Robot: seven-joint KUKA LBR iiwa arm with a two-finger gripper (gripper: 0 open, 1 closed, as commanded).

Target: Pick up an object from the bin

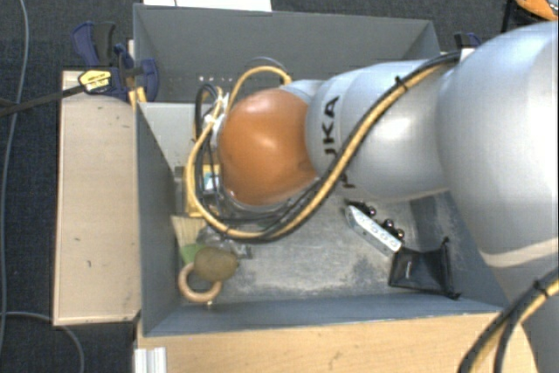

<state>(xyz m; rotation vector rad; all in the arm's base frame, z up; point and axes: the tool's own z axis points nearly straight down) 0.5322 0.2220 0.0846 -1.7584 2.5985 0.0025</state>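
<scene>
The bin's wall (162,188) crowds your pincer (218,212), which the orange cover (262,148) mostly hides: spread or closed, you cannot tell. Just below it lies an olive lump (212,265) on a tan ring (188,288). Closing may catch the wall instead.

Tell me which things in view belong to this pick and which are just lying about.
In play: grey bin; arm's orange wrist cover; just below it in view, likely candidates: olive lump, beige ring, green scrap.
Lying about: silver bar and black folded piece, on the bin floor to the right.
</scene>
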